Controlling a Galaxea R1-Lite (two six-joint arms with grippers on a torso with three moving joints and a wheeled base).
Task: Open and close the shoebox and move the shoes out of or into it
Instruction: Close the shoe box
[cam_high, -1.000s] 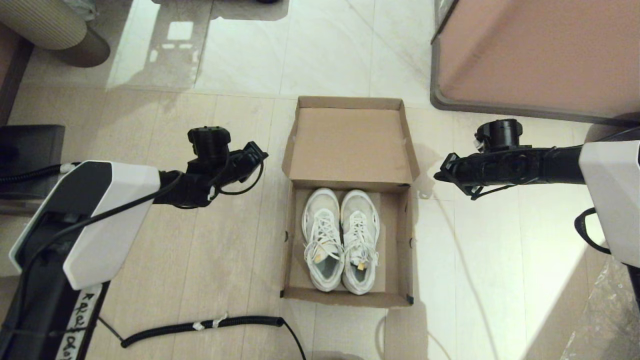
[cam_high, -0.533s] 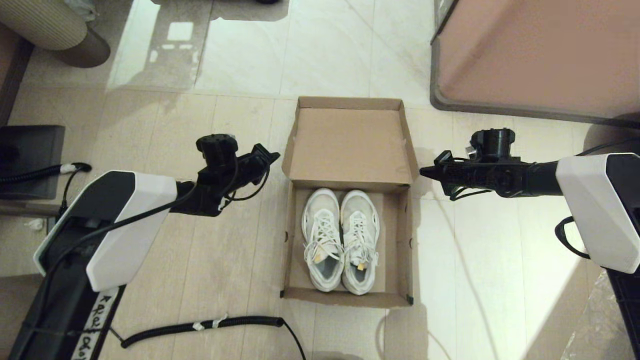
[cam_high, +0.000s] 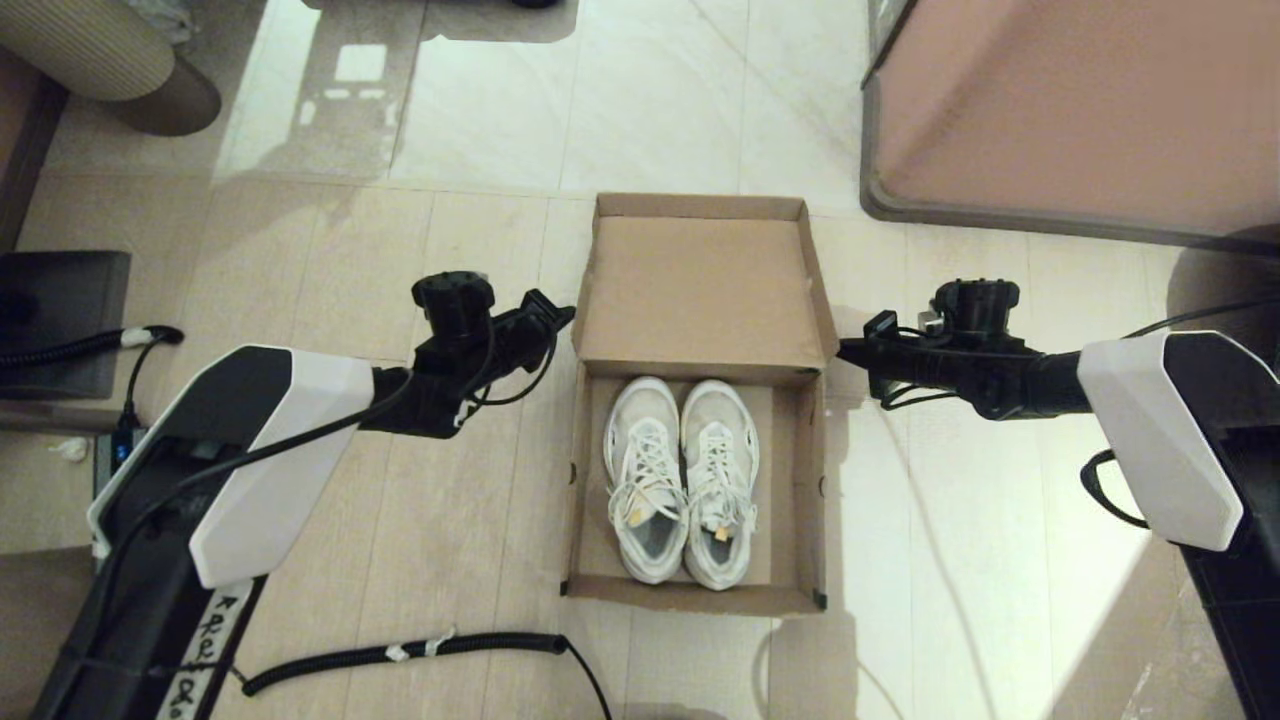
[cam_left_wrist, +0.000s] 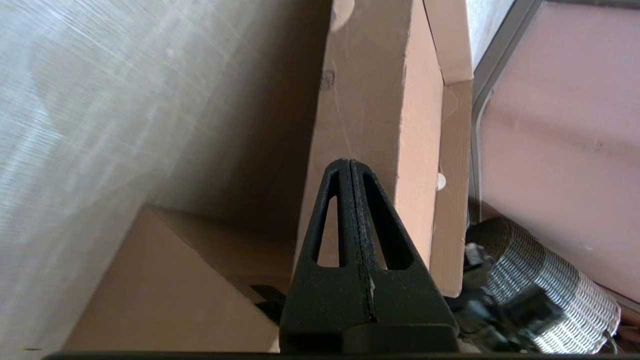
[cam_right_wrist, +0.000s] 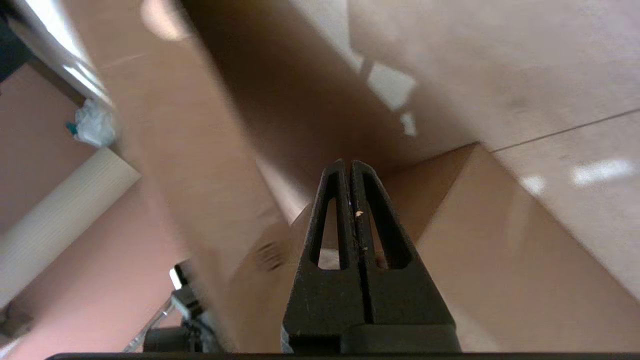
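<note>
The brown cardboard shoebox stands open on the floor in the middle, its hinged lid leaning back on the far side. Two white mesh sneakers lie side by side inside it, toes toward the lid. My left gripper is shut and empty, its tip at the lid's left edge. My right gripper is shut and empty too, its tip at the lid's right edge. In both wrist views the fingers are pressed together right next to cardboard.
A large pinkish-brown block with a dark rim fills the far right. A ribbed beige cylinder lies at the far left. A dark box sits left of the left arm. A coiled black cable runs across the near floor.
Both arms have moved inward toward the lid, the left gripper from the left and the right gripper from the right, and now reach its side edges. Box and shoes have not moved.
</note>
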